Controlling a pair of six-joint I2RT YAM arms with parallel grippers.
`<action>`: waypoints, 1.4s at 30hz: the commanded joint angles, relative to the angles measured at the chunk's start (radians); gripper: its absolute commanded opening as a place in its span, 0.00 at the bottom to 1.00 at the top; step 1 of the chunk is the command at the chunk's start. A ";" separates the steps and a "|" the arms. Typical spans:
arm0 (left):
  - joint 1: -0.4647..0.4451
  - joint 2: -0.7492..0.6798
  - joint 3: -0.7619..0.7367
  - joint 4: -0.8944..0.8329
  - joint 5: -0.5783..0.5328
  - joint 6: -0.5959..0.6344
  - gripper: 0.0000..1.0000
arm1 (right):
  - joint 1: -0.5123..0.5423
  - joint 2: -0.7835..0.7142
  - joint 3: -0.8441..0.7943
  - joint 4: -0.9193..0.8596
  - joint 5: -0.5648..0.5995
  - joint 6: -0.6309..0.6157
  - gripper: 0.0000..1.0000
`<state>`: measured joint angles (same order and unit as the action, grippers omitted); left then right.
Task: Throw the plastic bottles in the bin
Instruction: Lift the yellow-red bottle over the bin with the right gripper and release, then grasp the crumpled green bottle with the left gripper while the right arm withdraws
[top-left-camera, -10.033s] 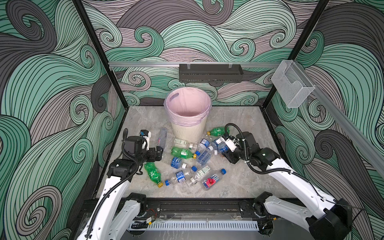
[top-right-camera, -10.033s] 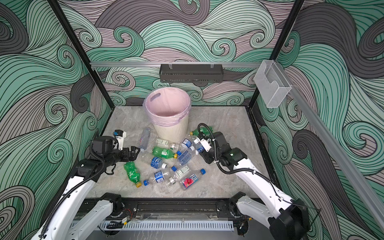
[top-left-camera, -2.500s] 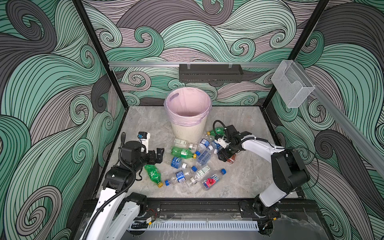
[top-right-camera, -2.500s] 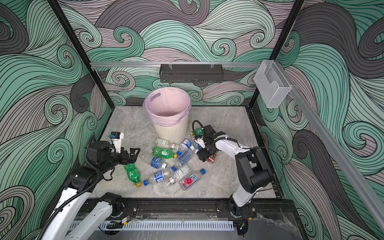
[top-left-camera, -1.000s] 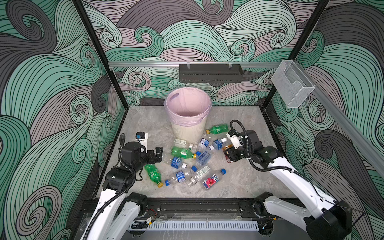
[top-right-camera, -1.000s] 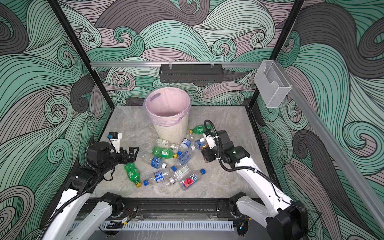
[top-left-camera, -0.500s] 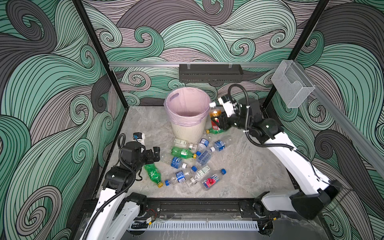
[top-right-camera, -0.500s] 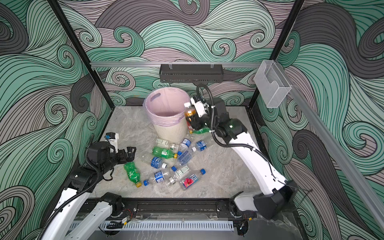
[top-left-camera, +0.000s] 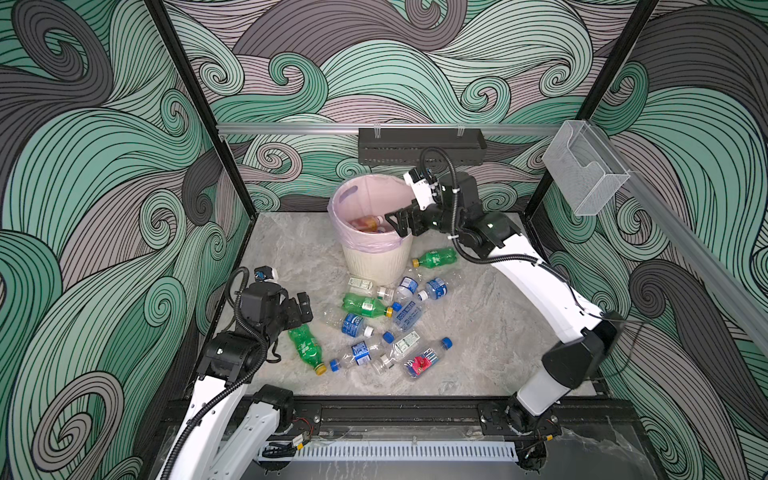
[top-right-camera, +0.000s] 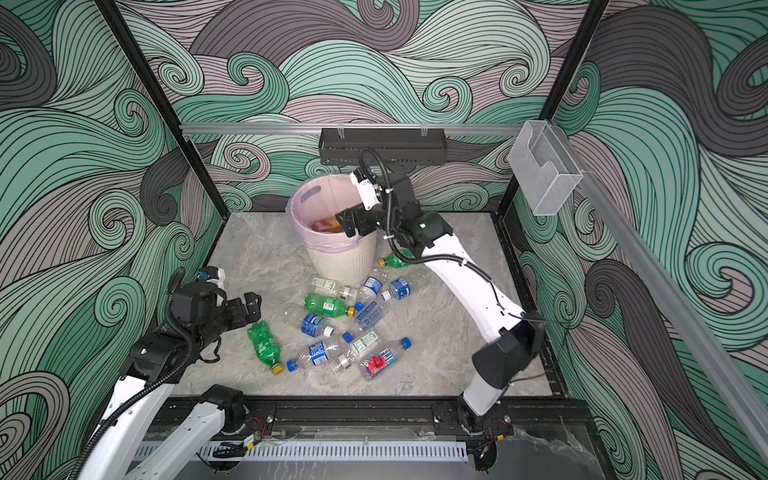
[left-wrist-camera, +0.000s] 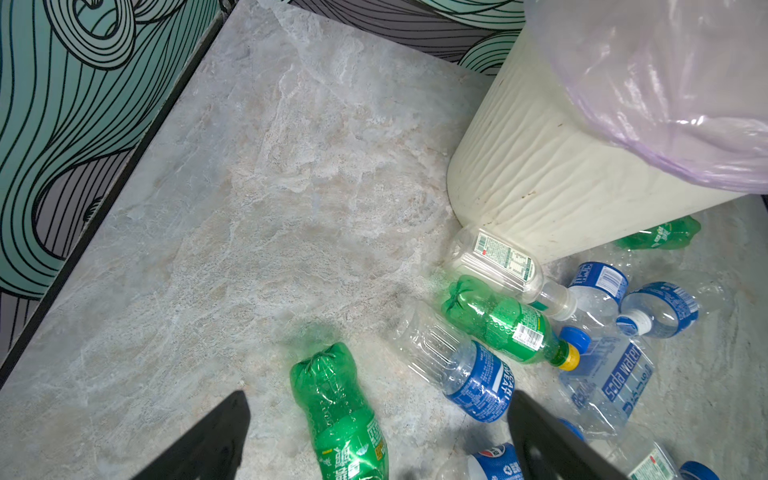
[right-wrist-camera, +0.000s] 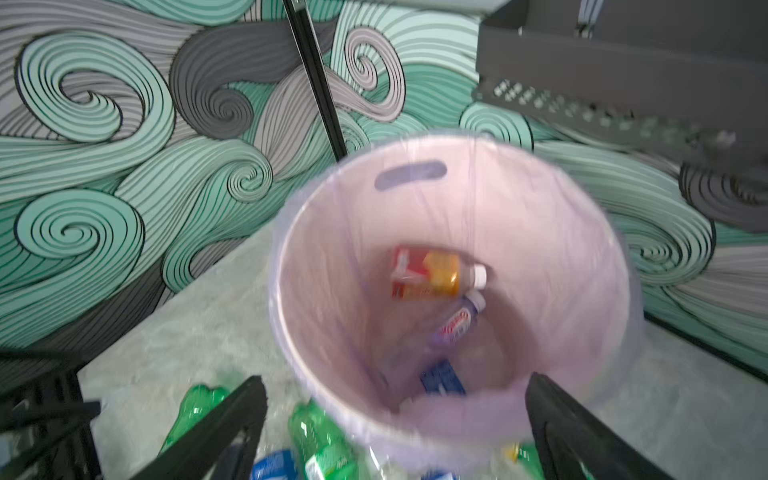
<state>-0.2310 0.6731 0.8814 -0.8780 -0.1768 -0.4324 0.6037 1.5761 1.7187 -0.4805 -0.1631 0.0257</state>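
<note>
The left arm and right arm are white tubes with black joints. A black ribbed cable runs behind each hand. The left hand and right hand are black, with flat black fingers. A white camera block sits behind each.

Walls are a swirly wave print in teal, mint, grey and dusty mauve, with thin black lines. The tabletop looks like pale grey-beige marble. The bin is ribbed cream-white and its liner bag is pale pink. Green bottles have yellow caps, clear bottles have blue labels, and the orange-labelled bottle has some red on it and a white cap. Wall tray is plain black.
</note>
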 joint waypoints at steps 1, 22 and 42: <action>0.005 0.025 0.030 -0.031 -0.021 -0.031 0.99 | 0.001 -0.184 -0.169 0.144 0.034 -0.031 1.00; 0.005 0.050 -0.082 -0.205 -0.075 -0.402 0.97 | -0.067 -0.681 -0.913 0.225 0.210 0.015 1.00; 0.002 0.195 -0.308 0.021 0.105 -0.496 0.92 | -0.080 -0.713 -1.007 0.226 0.227 0.049 1.00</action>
<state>-0.2310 0.8627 0.5835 -0.9035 -0.0925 -0.9127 0.5285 0.8749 0.7238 -0.2668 0.0475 0.0624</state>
